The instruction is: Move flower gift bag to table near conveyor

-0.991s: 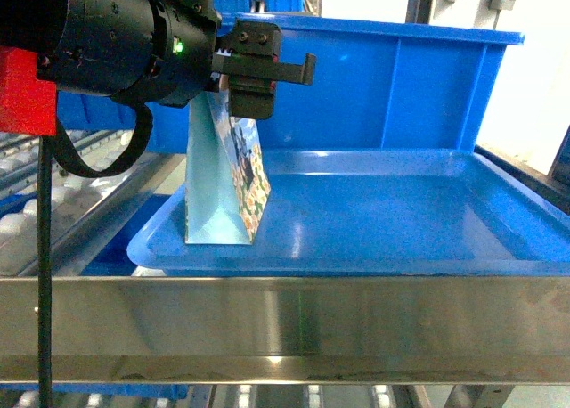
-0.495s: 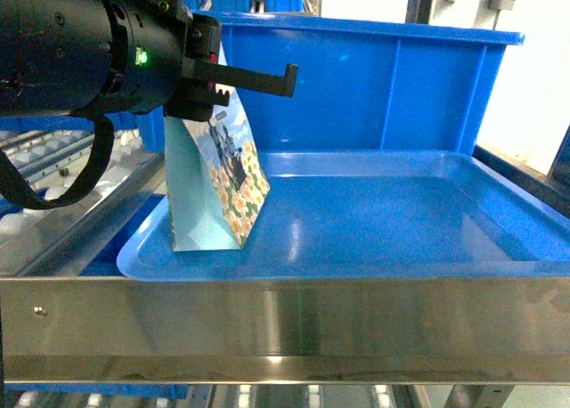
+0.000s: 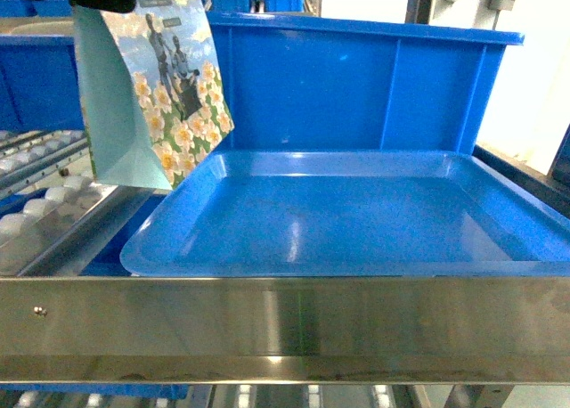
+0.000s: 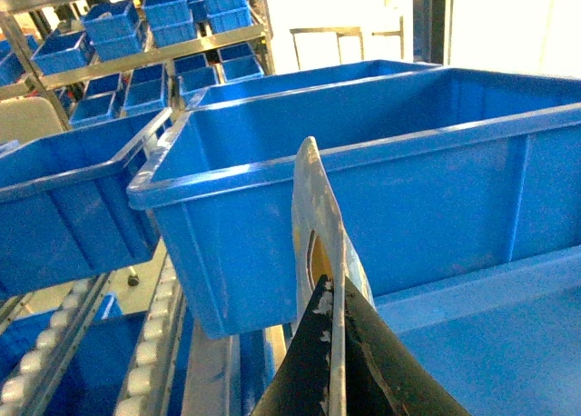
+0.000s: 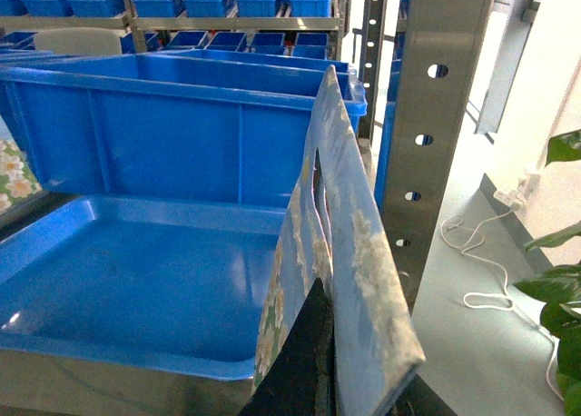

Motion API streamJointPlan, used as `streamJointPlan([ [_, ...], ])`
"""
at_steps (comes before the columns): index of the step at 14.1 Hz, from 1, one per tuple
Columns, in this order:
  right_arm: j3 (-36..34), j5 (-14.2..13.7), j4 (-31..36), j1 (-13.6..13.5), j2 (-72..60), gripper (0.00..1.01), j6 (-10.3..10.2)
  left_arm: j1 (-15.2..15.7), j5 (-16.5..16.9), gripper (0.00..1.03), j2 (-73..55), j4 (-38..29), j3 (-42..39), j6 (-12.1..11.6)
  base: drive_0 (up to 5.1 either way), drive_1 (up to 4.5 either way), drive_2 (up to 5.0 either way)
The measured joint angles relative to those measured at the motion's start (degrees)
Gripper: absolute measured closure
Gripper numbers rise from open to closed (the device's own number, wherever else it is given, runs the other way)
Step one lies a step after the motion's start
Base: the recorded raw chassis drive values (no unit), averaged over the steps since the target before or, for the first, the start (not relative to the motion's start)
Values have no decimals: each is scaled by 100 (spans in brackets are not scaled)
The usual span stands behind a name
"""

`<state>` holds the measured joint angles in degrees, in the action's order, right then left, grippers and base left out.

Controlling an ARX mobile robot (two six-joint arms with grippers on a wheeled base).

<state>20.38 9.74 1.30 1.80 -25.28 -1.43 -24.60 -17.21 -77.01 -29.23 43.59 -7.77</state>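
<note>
Flower gift bag (image 3: pixel 151 87): I see it hanging in the air at the upper left of the head view, tilted, its bottom clear of the blue tray (image 3: pixel 356 221) and out past the tray's left rim, above the conveyor (image 3: pixel 40 208) rollers.
Bag print: white-and-yellow flowers with a dark figure on the front panel, plain pale green on the side panel.
Left end effector (image 4: pixel 338 361): in my left wrist view its dark fingers are clenched on the bag's top edge, the thin edge with the handle cut-out rising between them.
Right end effector (image 5: pixel 318 361): in my right wrist view dark fingers are pinching a second bag (image 5: pixel 349 252) of blue and floral print, standing edge-on beside the tray's right rim.
Blue tray: shallow, glossy, lying behind the steel rail (image 3: pixel 285 323) of the rack.
Blue bin (image 3: pixel 374 87): tall, standing just behind the tray.
Conveyor: white rollers in steel framing at the left, running under the lifted bag.
Background: steel shelving (image 4: pixel 136 34) stacked with smaller blue bins.
</note>
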Motion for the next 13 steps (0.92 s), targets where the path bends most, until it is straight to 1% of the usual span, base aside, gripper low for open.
streamJointPlan([
  [1,0,0,0,0,2,99,0,59,31,101,275,2,-164,-33,0,0,0],
  [3,0,0,0,0,0,99,0,295,81,101,1058,190,-538,-66,0,0,0],
  [5,0,0,-2,0,0,99,0,629,258,101,1912,664,-896,-136,0,0,0],
  [6,0,0,-2,0,0,99,0,787,334,101,2350,1038,-1043,-179,0,0,0],
  [8,0,0,0,0,0,99,0,981,378,101,3206,1637,-1257,-297,0,0,0],
  [9,0,0,0,0,0,99,0,1016,354,101,3654,1945,-1331,-326,0,0,0],
  [10,0,0,0,0,2,99,0,999,219,101,4006,2225,-1364,-326,0,0,0],
  [12,0,0,-2,0,0,99,0,920,-142,101,4494,2664,-1456,-308,0,0,0],
  [13,0,0,0,0,2,99,0,905,-308,101,4682,2896,-1495,-258,0,0,0],
])
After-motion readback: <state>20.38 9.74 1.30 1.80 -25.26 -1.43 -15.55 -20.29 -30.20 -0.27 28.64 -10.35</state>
